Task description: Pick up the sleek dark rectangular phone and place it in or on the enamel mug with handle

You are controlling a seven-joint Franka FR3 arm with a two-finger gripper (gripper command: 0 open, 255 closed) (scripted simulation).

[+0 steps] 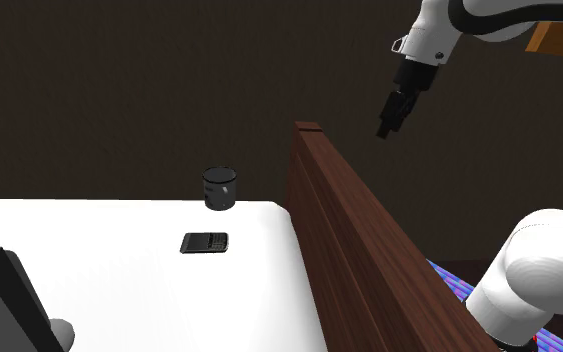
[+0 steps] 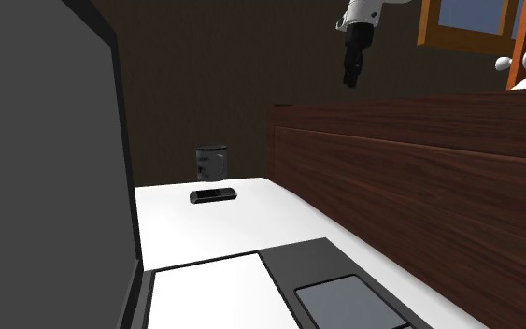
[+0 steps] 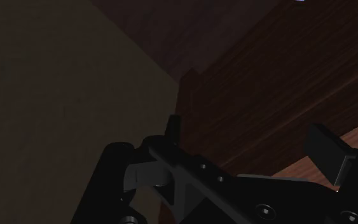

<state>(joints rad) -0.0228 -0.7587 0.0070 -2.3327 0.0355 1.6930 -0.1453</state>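
Phone [image 1: 205,242] lies flat on the white table [image 1: 119,290], near the mug [image 1: 220,187], free for a grasp from above. The gripper [image 1: 387,122] hangs high beyond the wood panel [image 1: 369,250], well apart, its 2 fingers [image 3: 327,153] spread wide and empty, seemingly ready to approach

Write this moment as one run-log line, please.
stage: pre-grasp | end effector: open, empty, high in air | phone: flat on white table, untouched | dark mug: upright, apart from phone

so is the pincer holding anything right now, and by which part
Nothing is held. The pincer hangs open in the air, and the phone lies on the white surface.
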